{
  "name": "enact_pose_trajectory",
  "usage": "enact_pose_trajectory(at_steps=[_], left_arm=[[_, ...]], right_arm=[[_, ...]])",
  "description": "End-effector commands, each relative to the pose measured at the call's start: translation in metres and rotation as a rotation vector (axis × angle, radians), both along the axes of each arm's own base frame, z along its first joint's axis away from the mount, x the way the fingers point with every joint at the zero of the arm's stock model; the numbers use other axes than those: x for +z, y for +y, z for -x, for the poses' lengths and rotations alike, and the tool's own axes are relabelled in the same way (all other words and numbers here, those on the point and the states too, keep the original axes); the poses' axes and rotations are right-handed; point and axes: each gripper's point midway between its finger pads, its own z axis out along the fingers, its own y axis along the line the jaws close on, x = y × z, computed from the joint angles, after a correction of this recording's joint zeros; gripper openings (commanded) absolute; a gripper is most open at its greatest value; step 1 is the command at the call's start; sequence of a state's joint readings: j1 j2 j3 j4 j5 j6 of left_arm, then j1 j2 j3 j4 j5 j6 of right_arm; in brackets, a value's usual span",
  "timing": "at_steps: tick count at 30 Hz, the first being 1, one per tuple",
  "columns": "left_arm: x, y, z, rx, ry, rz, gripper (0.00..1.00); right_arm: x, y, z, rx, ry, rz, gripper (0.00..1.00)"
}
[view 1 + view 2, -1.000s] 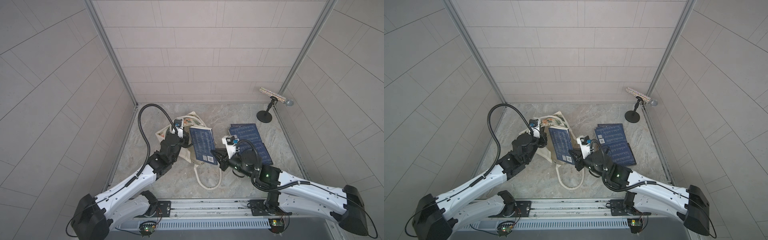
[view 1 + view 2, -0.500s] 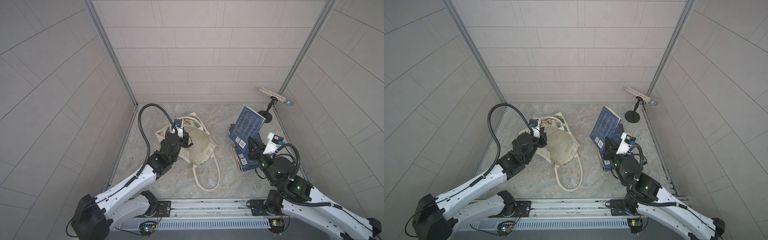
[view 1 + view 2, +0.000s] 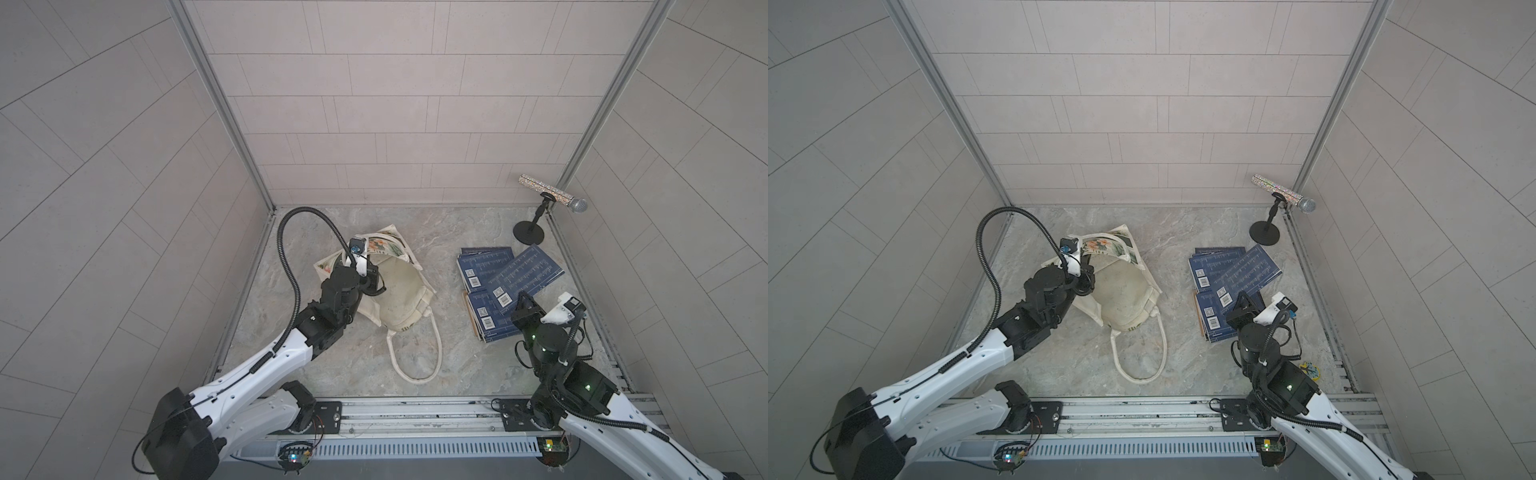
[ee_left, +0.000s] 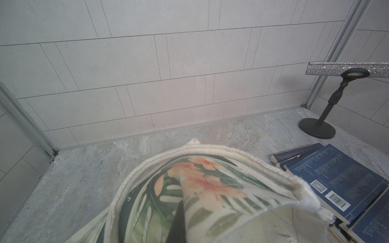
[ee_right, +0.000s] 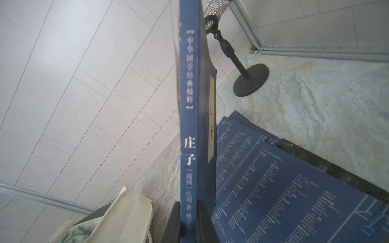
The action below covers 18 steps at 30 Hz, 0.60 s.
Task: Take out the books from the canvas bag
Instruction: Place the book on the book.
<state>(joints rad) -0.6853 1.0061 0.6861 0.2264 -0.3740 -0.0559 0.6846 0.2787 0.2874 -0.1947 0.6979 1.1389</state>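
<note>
- Left gripper: closed narrowly on the upper rim of the canvas bag and holding that edge raised off the floor. One dark finger shows in the left wrist view, against the lifted fabric.
- Canvas bag: lies left of centre in both top views, mouth gaping towards the robot's base and pale lining exposed. The leaf-and-flower print shows on the raised far part, facing up and towards the robot.
- Rope handle: one loop trails flat on the floor towards the robot's base.
- Books: navy covers with white barcode labels, in a loose overlapping pile on the floor, well apart from the bag on the right side.
- Right gripper: clamped on the near end of a navy book. Dark fingers flank its spine.
- Navy book: tilted across the top of the pile, back cover up. Whether it touches the books beneath cannot be told.
- Microphone: glittered, on a black stand in the far right corner, near the pile.
</note>
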Motion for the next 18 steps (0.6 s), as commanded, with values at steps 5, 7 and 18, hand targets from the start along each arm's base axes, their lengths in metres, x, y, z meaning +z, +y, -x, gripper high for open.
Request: enact_pose_trajectory(at_steps=[5,7,18], left_arm=[[0.037,0.001,0.000,-0.003,-0.089,0.085,0.00],[0.036,0.000,0.000,-0.004,-0.087,0.086,0.00],[0.035,-0.002,-0.001,-0.015,-0.081,0.084,0.00]], right_arm=[[-0.026,-0.005,-0.001,-0.065,-0.028,-0.185,0.00],[-0.042,-0.002,-0.002,-0.063,0.001,-0.223,0.00],[-0.075,-0.001,0.001,-0.086,0.063,-0.282,0.00]])
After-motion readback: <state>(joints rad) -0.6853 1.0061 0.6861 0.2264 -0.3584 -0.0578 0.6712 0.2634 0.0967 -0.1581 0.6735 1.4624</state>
